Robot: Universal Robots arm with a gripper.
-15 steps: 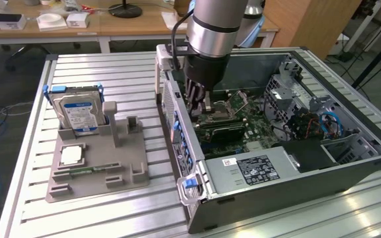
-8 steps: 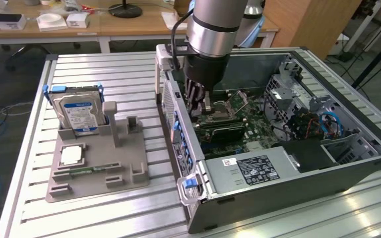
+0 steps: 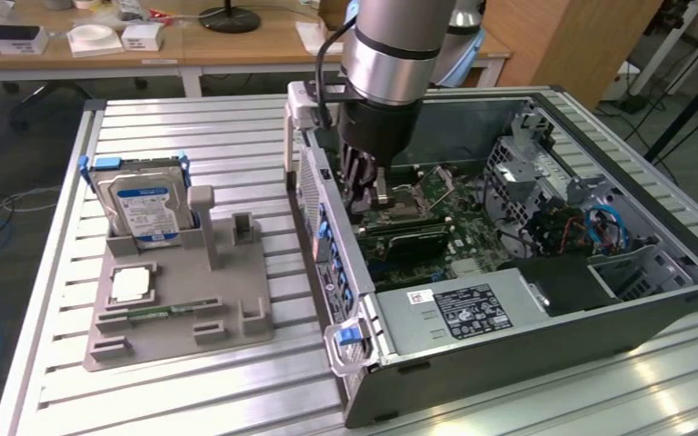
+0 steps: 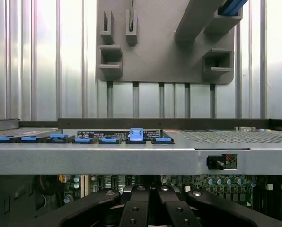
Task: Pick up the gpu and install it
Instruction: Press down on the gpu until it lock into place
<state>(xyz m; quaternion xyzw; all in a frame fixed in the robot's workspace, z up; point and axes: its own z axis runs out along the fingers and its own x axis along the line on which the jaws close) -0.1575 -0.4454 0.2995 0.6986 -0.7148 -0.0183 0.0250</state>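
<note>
Claw (image 3: 371, 193) shut inside computer case (image 3: 640, 318)

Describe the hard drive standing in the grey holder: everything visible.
The hard drive is a thick silver metal block with a blue-and-white label on its broad face. Blue plastic pieces sit at its upper corners. It stands upright on edge in a slot of the grey holder, at the exterior view's left of the open computer case. Only the holder touches it.

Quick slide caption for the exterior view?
Arm's shut hand lowered inside the open PC case, over the motherboard; parts tray alongside.
</note>
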